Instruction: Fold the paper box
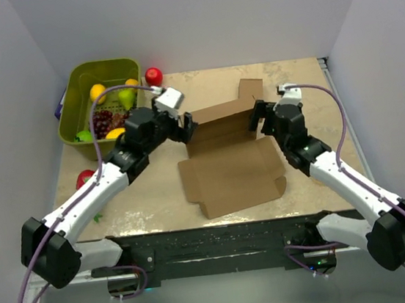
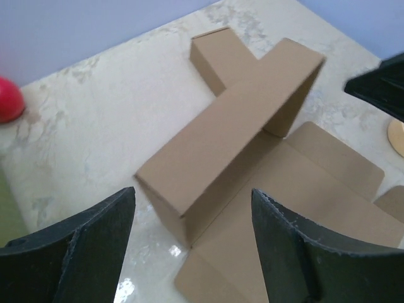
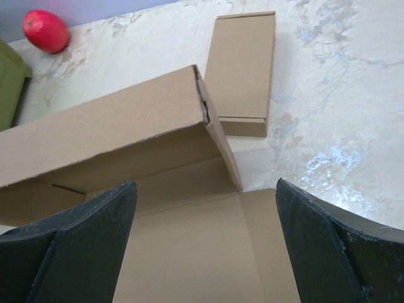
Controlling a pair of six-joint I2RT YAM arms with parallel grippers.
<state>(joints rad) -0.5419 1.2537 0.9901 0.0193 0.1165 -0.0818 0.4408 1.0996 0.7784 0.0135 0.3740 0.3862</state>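
2 box [image 1: 231, 174] ends behind L end effector [image 1: 187, 130], R end effector [image 1: 256, 119]

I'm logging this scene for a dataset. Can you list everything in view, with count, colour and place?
paper box: one, brown, middle of the table, back wall raised, front panel flat
smaller cardboard piece: one, brown, lying flat behind the paper box's right end
bin: one, green, far left corner
fruit: several, yellow, green and purple, inside the bin
round fruit: one, red, beside the bin at the far edge
red item: one, at the left table edge, partly hidden, kind unclear
table: one, beige marbled
left hand: one, black, open, at the box wall's left end
right hand: one, black, open, at the wall's right end
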